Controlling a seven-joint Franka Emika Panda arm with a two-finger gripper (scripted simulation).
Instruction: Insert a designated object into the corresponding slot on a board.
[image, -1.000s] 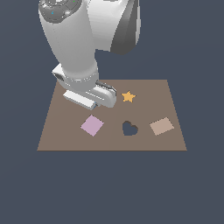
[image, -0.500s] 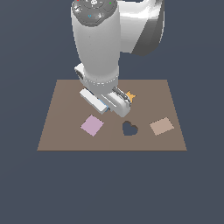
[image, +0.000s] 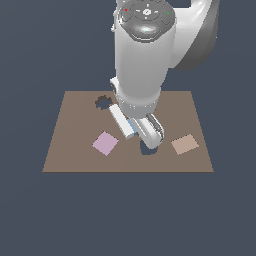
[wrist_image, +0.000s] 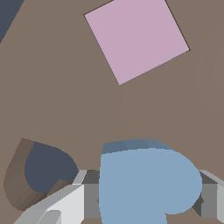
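Dark blue-grey space sits all around the brown board. Our tool is closed on the blue heart, holding it above the board, just beside the heart slot.

What could go wrong? We think the heart is not lined up yet. In the wrist view it sits off to one side of the slot and may be turned the wrong way. If we let go now, it could land on the edge and stay tilted.

The heart slot is empty. So is the jagged hole. The pink square lies flat close by.
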